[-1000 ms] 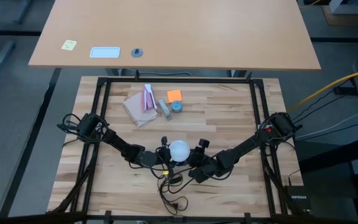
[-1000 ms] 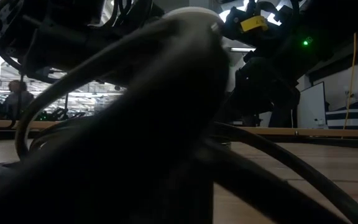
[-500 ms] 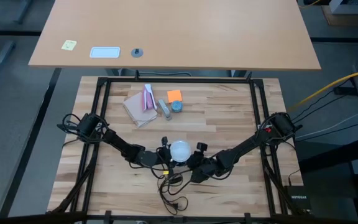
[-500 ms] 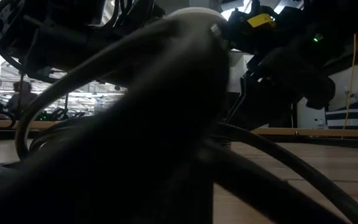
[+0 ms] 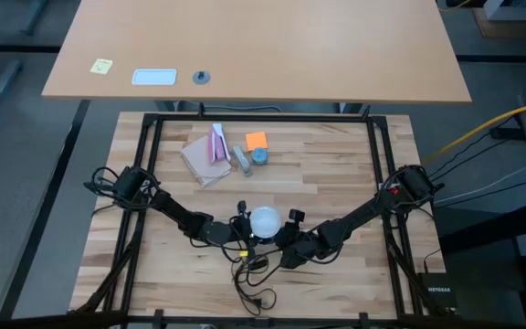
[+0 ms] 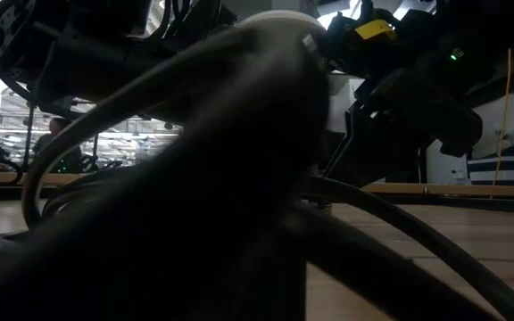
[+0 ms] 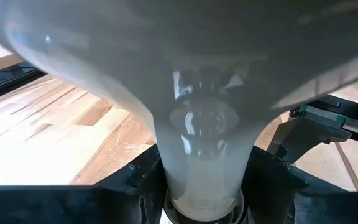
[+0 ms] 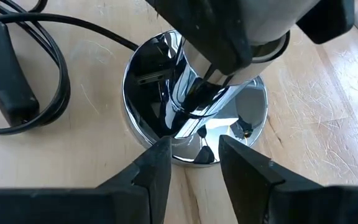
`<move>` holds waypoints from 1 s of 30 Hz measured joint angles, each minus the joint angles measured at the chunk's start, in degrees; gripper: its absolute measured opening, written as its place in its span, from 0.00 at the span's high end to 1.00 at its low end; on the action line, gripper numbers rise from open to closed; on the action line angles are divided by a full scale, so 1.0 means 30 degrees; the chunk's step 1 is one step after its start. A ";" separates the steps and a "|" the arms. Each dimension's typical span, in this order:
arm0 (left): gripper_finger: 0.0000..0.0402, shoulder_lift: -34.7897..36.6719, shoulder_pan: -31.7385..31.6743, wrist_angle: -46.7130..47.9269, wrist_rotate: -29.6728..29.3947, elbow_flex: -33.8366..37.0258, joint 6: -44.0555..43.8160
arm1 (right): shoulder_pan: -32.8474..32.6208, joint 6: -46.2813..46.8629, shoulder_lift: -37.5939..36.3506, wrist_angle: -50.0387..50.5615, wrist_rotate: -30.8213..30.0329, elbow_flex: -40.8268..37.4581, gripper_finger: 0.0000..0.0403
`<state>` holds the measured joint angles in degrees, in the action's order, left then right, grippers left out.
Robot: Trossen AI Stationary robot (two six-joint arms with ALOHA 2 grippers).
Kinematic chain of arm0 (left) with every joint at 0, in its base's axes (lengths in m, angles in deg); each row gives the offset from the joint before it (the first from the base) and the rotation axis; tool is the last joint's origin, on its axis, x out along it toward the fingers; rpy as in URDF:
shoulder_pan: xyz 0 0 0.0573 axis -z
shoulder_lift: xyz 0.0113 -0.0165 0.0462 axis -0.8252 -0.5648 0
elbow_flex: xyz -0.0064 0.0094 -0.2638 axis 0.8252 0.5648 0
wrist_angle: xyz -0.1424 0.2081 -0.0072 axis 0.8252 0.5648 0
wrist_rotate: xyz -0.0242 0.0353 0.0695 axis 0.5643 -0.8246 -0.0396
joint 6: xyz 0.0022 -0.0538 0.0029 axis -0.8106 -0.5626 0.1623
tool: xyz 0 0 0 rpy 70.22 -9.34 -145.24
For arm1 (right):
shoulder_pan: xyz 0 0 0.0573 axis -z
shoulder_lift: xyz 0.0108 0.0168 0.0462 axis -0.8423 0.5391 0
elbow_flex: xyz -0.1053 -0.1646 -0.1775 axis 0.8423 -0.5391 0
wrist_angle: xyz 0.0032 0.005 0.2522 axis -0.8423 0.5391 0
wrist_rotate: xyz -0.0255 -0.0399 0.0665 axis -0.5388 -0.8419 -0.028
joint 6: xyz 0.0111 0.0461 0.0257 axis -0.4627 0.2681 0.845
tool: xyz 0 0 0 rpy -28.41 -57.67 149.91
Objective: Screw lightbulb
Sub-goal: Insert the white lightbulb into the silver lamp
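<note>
At lower centre of the high view, the left gripper [image 5: 237, 230] clamps the lightbulb [image 5: 264, 220] by its neck. The right gripper [image 8: 190, 163], fingers narrowly parted and empty, points at the chrome lamp base [image 8: 238, 127].

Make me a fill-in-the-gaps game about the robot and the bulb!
1. The bulb is ___ in colour.
2. The left gripper holds the bulb by its ___.
3. The right gripper is on the bulb's ___ side, at the shiny base.
4. The cord on the table is ___.
Missing words: white; neck; right; black.
</note>
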<state>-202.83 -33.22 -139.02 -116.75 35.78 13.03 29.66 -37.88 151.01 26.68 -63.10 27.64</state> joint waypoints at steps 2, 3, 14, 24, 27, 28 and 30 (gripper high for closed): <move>0.57 -0.0014 0.0000 -0.0007 -0.0007 0.0000 0.0183 | 0.0000 0.0022 0.0000 0.0009 -0.0285 0.0000 0.66; 0.57 -0.0014 0.0000 -0.0020 -0.0015 0.0000 0.0318 | 0.0000 0.0011 0.0000 0.0026 -0.0598 0.0000 0.66; 0.56 -0.0021 0.0000 -0.0065 -0.0037 0.0007 -0.0843 | 0.0000 -0.0003 0.0000 0.0020 -0.0355 0.0000 0.66; 0.33 -0.0021 0.0059 -0.0102 -0.0095 0.0015 0.0058 | 0.0000 -0.0003 0.0000 0.0020 -0.0348 0.0000 0.66; 0.31 -0.0021 0.0073 -0.0109 -0.0087 0.0015 -0.0053 | 0.0000 -0.0003 0.0000 0.0020 -0.0348 0.0000 0.66; 0.31 -0.0021 0.0073 -0.0105 -0.0087 0.0015 -0.0142 | 0.0000 -0.0003 0.0000 0.0020 -0.0348 0.0000 0.66; 0.32 -0.0021 0.0073 -0.0102 -0.0080 0.0015 -0.0166 | 0.0000 -0.0003 0.0000 0.0020 -0.0348 0.0000 0.66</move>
<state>-202.89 -33.00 -139.33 -116.99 35.83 12.53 29.66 -37.89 151.01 26.74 -64.15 27.64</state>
